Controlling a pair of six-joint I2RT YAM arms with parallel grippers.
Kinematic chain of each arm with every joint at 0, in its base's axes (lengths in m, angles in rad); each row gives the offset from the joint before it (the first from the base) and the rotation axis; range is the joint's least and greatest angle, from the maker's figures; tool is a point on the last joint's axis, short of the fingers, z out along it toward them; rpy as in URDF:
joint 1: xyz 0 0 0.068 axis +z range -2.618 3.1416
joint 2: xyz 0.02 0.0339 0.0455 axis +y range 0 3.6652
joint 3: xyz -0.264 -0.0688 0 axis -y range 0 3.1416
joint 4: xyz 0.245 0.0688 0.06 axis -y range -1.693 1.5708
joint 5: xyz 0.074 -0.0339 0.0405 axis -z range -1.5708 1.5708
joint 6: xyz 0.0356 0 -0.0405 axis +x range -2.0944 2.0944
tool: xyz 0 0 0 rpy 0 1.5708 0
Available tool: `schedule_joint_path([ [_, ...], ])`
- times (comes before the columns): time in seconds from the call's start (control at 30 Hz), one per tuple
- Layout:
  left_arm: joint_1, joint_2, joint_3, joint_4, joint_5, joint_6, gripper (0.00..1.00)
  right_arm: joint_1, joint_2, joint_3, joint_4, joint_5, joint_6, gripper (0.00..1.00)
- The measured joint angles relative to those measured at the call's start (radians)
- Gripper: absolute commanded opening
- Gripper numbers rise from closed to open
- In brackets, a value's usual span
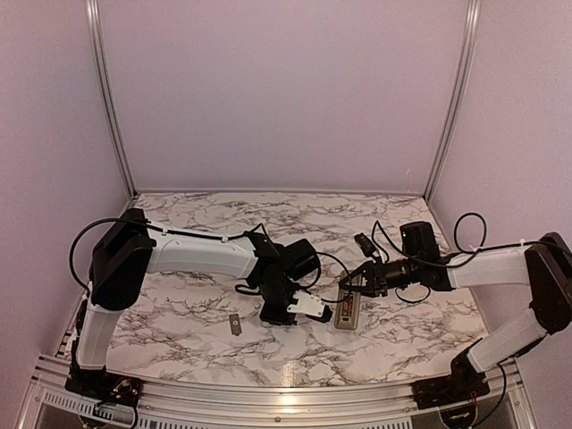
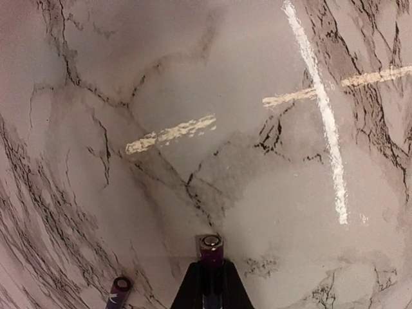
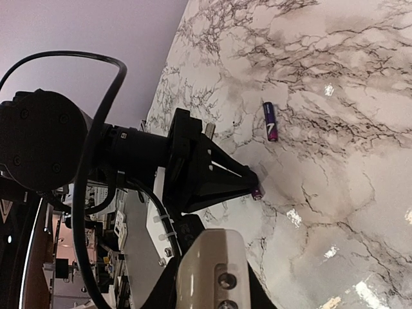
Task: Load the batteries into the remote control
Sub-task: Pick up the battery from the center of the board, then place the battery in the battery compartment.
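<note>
My left gripper (image 2: 211, 267) is shut on a purple battery (image 2: 211, 250), whose metal end sticks out past the fingertips just above the marble table. A second purple battery (image 2: 119, 288) lies loose on the table to its left, and the same battery (image 3: 270, 121) shows in the right wrist view. My right gripper (image 1: 355, 288) is shut on the remote control (image 1: 347, 311), which rests on the table at centre right with its dark recess facing up. In the right wrist view the remote's tan-grey body (image 3: 207, 257) fills the bottom centre. The left gripper (image 3: 252, 187) points down at the table to the left of it.
A small flat grey piece (image 1: 235, 323) lies on the marble table (image 1: 197, 313) left of the left gripper. A black cable (image 1: 384, 246) loops behind the right wrist. Purple walls and metal posts (image 1: 107, 98) close in the table's back and sides.
</note>
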Motion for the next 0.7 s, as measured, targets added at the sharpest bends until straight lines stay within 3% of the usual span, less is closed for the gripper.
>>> schedule_joint_path([
  [0.17, -0.002, -0.053, -0.083, 0.023, 0.013, -0.117, 0.0, -0.001, 0.0, 0.0, -0.003, 0.013, -0.006, 0.0],
  [0.33, -0.002, -0.097, -0.136, 0.034, 0.034, -0.361, 0.0, -0.002, 0.011, -0.008, 0.014, 0.042, 0.014, 0.0],
  [0.43, -0.002, -0.174, -0.209, 0.111, 0.049, -0.548, 0.0, -0.002, 0.035, -0.024, 0.034, 0.057, 0.049, 0.0],
  [0.6, -0.002, -0.446, -0.431, 0.352, 0.09, -0.924, 0.0, 0.014, 0.062, -0.026, 0.047, 0.084, 0.096, 0.0],
  [0.7, -0.002, -0.539, -0.456, 0.421, 0.069, -1.13, 0.0, 0.048, 0.062, -0.026, 0.047, 0.11, 0.118, 0.0],
])
